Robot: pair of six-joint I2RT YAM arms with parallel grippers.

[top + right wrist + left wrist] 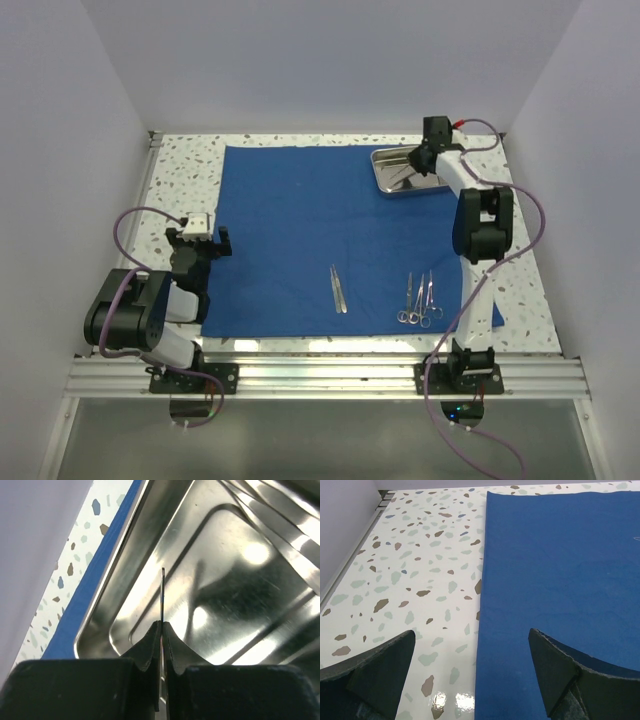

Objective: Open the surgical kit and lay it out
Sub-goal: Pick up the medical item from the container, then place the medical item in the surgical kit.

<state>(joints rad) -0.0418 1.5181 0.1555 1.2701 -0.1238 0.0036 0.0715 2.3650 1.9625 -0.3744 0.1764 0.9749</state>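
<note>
Nearest, at 6 o'clock on the flat cloth (290,220), forceps (420,300) and tweezers (339,288) lie apart. At 9 o'clock the left fingers (375,675) hang wide apart over the cloth's edge and bare bench (410,570), holding nothing. Farthest, at 1 o'clock, the right fingers (145,650) are pressed together on a thin steel strip (163,592) inside the tray (125,555); which instrument it is I cannot tell. The step is likely lifting it out. Rise straight until clear of the rim and keep the pinch firm, since thin steel can swivel. Then lay it near the forceps without overlap.
</note>
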